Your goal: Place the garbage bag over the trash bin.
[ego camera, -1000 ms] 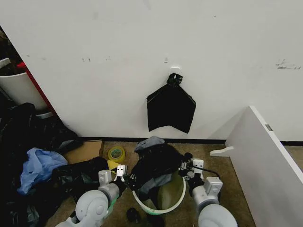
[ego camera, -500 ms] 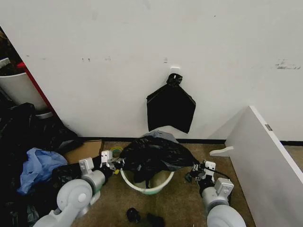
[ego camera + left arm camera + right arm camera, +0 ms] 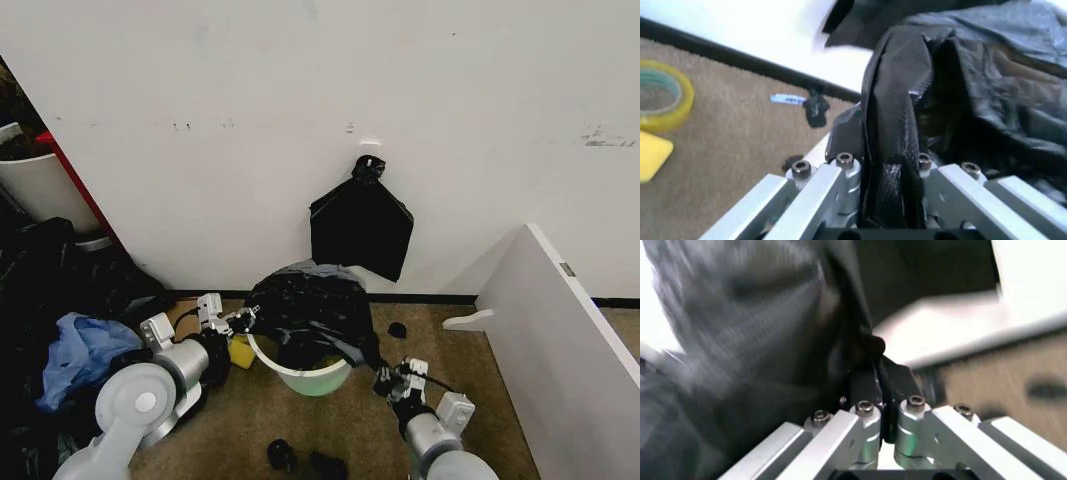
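The trash bin (image 3: 300, 372) stands on the brown carpet (image 3: 470, 360) close to the white wall (image 3: 300, 120), and the garbage bag (image 3: 310, 312) is draped over its far and upper side, hiding most of the rim while the near white wall and greenish bottom stay visible. Compared with half a second ago, the bin and bag sit nearer the wall, the bag bunches more tightly over the opening, and both arms have shifted: the left gripper (image 3: 243, 322) now sits at the bin's left rim, and the right gripper (image 3: 384, 379) has come in lower, at the bin's right front side. In the left wrist view the left gripper (image 3: 881, 170) is pressed together on a twisted fold of the garbage bag (image 3: 960, 100), with a roll of yellow tape (image 3: 663, 100) on the carpet nearby. In the right wrist view the right gripper (image 3: 883, 415) is clamped on a dark edge of the garbage bag (image 3: 740, 330). A flat black bag (image 3: 360, 228) hangs from a hook on the wall above the bin, a white board (image 3: 560, 330) leans at the right, and a heap of black and blue bags (image 3: 75, 350) lies at the left.
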Available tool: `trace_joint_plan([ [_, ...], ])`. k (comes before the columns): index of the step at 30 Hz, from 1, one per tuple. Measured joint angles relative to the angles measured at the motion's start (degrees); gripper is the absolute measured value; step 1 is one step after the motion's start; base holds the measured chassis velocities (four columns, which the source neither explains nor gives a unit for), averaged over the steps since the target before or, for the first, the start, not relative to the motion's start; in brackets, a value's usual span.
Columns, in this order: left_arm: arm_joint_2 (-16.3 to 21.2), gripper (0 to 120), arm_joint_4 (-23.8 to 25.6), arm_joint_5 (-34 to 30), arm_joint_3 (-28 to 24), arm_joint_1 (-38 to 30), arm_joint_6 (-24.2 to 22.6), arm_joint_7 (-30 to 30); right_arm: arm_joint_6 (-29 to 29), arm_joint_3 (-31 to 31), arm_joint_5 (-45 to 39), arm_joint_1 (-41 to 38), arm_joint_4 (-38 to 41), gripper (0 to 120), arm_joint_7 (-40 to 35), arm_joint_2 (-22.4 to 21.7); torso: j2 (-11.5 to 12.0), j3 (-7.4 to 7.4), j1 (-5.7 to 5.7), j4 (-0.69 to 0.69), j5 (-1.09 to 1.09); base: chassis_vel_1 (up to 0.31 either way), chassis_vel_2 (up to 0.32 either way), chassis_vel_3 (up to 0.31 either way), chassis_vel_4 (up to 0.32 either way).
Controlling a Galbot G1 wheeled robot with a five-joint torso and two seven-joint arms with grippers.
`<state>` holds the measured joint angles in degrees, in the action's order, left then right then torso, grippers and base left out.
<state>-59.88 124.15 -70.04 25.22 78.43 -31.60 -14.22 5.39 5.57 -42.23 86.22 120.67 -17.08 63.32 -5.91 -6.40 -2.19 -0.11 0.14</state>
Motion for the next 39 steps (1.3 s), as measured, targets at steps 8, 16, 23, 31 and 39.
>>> trace_joint_plan([
  [8,-1.8,6,0.5,-2.5,-0.7,-2.5,-0.6,-1.5,3.9,1.5,9.8,1.8,-5.7,0,6.2,-0.7,0.0,0.00,0.00,-0.01,0.03,0.000,0.000,0.000,0.000],
  [16,-1.6,6,-1.8,-4.2,2.0,-4.6,-0.5,-2.5,4.1,1.8,10.1,2.2,-3.5,22,-3.9,-0.2,0.0,0.00,0.00,0.02,0.02,0.000,0.000,0.000,0.000],
  [23,-1.7,6,-4.4,-2.2,2.0,-6.3,0.8,-2.3,0.1,1.3,9.1,4.5,3.3,46,-12.0,-1.5,0.0,0.00,0.00,0.00,0.01,0.000,0.000,0.000,0.000],
  [31,-3.0,6,-4.4,2.5,-1.1,-6.8,2.3,-2.0,4.9,-1.9,20.0,9.1,10.0,79,4.4,-4.6,0.0,0.01,0.00,0.00,0.02,0.000,0.000,0.000,0.000],
  [39,-4.5,6,-3.0,4.1,-2.8,-5.8,2.4,-2.0,1.8,-2.7,37.5,6.3,6.4,94,6.8,-3.8,0.0,0.00,0.00,0.00,0.02,0.000,0.000,0.000,0.000],
])
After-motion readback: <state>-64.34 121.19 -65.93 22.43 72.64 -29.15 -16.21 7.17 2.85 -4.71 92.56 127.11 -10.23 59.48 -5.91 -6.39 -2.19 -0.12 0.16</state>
